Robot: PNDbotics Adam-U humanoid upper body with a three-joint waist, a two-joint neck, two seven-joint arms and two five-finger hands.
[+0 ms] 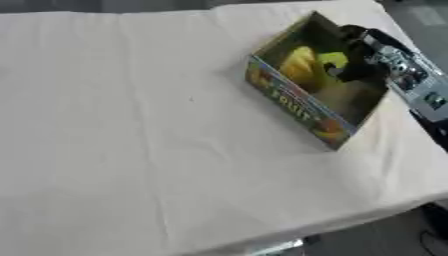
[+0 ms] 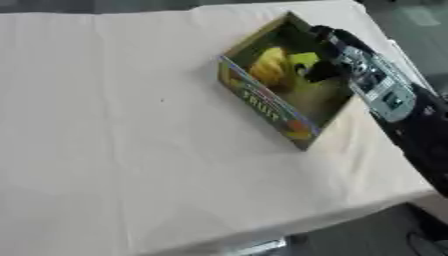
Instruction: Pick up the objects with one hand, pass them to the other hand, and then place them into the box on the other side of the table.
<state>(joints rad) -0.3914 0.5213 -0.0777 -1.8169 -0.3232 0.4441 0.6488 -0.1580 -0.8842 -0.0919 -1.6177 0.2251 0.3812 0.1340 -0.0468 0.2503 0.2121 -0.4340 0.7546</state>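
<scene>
A cardboard box printed with "FRUIT" stands open-topped at the right side of the table. A yellow fruit-like object lies inside it against the far left wall. My right hand reaches down into the box from the right, its black fingers curled round a yellow-green object just beside the yellow one. I cannot tell whether that object touches the box floor. My left hand shows in neither view.
A cream cloth covers the table, with wide bare room left of the box. My right forearm, silver and black, crosses the table's right edge. The front edge runs along the bottom, with dark floor beyond.
</scene>
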